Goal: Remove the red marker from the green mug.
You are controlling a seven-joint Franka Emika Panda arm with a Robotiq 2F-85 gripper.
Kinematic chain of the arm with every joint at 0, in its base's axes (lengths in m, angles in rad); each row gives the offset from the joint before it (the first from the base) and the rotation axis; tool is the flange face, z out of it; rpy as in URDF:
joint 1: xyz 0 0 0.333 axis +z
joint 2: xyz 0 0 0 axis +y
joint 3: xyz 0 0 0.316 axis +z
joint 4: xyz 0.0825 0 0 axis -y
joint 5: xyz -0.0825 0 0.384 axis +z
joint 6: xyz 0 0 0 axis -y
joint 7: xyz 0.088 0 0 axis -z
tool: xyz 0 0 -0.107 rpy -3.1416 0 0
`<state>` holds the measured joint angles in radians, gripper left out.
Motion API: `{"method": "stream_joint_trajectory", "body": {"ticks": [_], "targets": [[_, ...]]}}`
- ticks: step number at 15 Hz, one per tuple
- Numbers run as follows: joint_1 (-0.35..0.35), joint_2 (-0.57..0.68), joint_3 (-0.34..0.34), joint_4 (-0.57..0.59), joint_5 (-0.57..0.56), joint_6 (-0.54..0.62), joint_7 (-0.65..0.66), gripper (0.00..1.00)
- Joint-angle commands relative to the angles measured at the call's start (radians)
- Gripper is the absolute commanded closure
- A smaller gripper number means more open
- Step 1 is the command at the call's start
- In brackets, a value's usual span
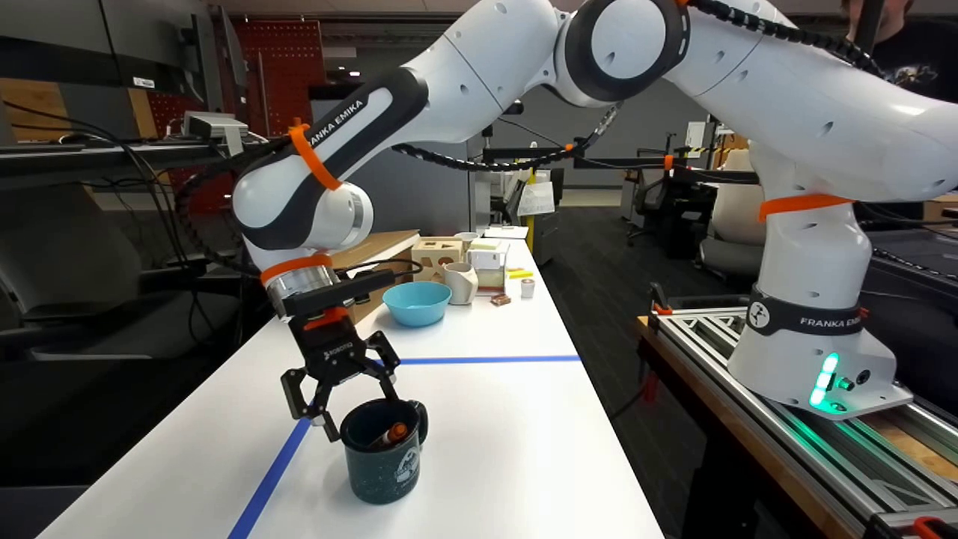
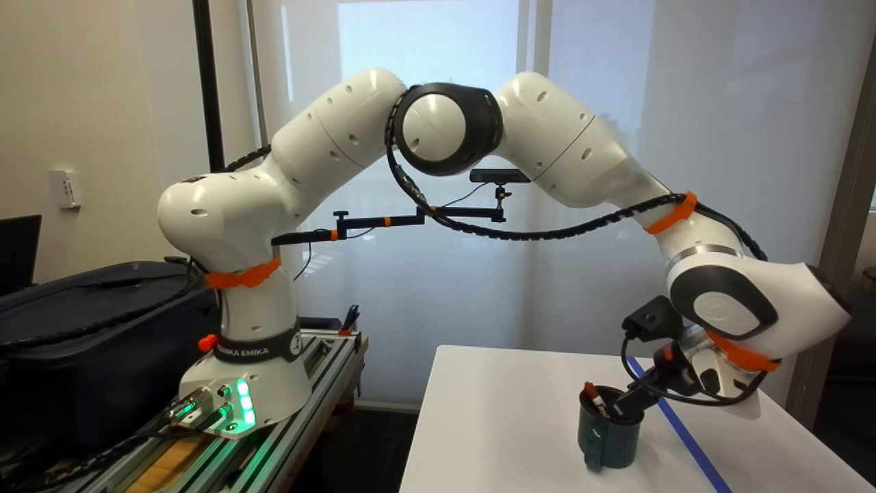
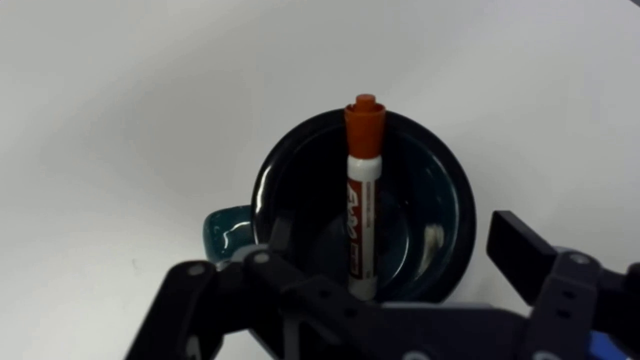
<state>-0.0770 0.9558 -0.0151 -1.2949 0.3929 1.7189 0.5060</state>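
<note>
Red marker (image 3: 364, 200) is tilted inside the green mug (image 1: 374, 477), at whose rim the gripper (image 1: 358, 410) is positioned with jaws spread wide; finger-to-mug contact cannot be determined.

Looks like a robotics lab w/ some office stuff. In an exterior view a Franka arm (image 1: 479, 78) sits on an alum.-rail bench (image 1: 763, 427) at right, black cable (image 1: 479, 165) & orange bands (image 1: 313, 159) along it; blue tape (image 1: 269, 483) crosses a white table (image 1: 509, 449). Far left: red pegboard (image 1: 281, 67); far right: office chair (image 1: 737, 217). In an exterior view a black boom (image 2: 366, 224) holds a cam (image 2: 499, 176).
</note>
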Motion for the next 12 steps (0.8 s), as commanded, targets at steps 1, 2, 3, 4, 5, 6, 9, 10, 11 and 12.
{"method": "stream_joint_trajectory", "body": {"ticks": [1, 2, 3, 4, 5, 6, 9, 10, 11, 12], "targets": [[-0.007, 0.040, 0.014, 0.065, 0.028, -0.025, -0.013, 0.34], [-0.007, 0.043, 0.016, 0.069, 0.030, -0.026, -0.013, 0.42], [-0.008, 0.044, 0.019, 0.071, 0.033, -0.025, -0.013, 0.51], [-0.008, 0.046, 0.021, 0.073, 0.037, -0.023, -0.014, 0.58], [-0.007, 0.047, 0.023, 0.077, 0.038, -0.024, -0.013, 0.67], [-0.007, 0.049, 0.024, 0.080, 0.040, -0.023, -0.013, 0.58], [-0.008, 0.052, 0.027, 0.080, 0.041, -0.026, -0.013, 0.55], [-0.009, 0.054, 0.026, 0.080, 0.042, -0.026, -0.011, 0.56], [-0.010, 0.055, 0.026, 0.080, 0.042, -0.025, -0.011, 0.53], [-0.011, 0.055, 0.028, 0.082, 0.045, -0.029, -0.012, 0.55]]}}
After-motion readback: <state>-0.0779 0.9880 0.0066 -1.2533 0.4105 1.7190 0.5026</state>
